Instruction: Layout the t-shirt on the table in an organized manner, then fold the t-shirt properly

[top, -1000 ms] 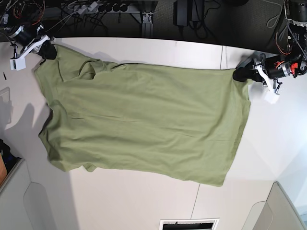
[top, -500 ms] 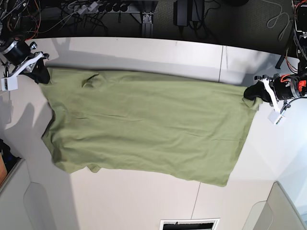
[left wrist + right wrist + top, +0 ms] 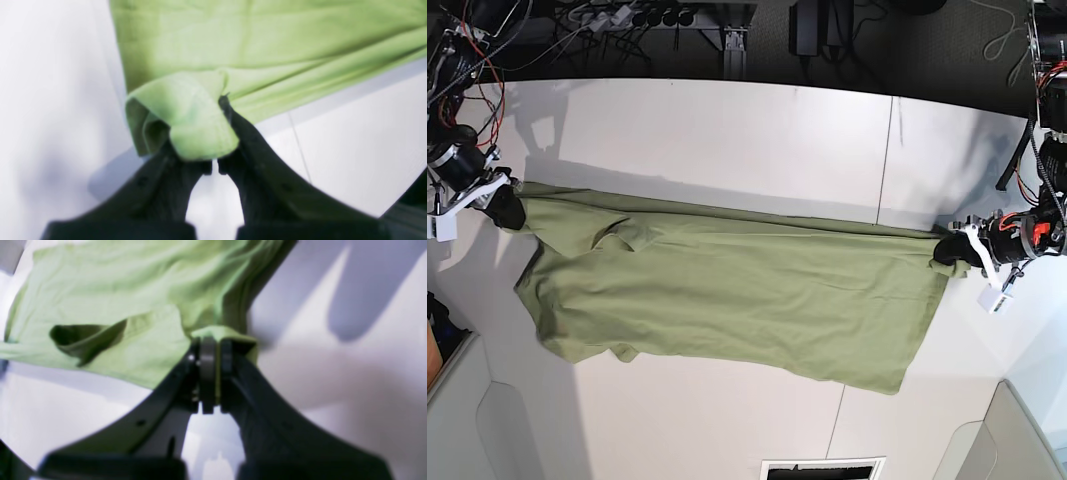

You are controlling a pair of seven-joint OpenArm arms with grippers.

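- t-shirt (image 3: 727,295) lies spread across the middle of the table (image 3: 727,130), long axis running side to side in base view, olive green, a few soft wrinkles
- left gripper (image 3: 949,250) at the shirt's right end in base view, jaws clamped on a corner of the fabric; left wrist view shows the folded hem bunched between the black fingers (image 3: 247,140), cloth edge curled over
- right gripper (image 3: 507,208) at the shirt's left end in base view, pinched tight on the cloth edge; right wrist view shows the pads (image 3: 207,366) pressed together with a thin fold of green between them
- top edge of the shirt runs taut in a near straight line between the two grippers; lower part rests flat on the table
- small pucker in the fabric near the right gripper's end, visible as a dark fold in the right wrist view
- table seam (image 3: 885,160) runs front to back, passes under the shirt's right part
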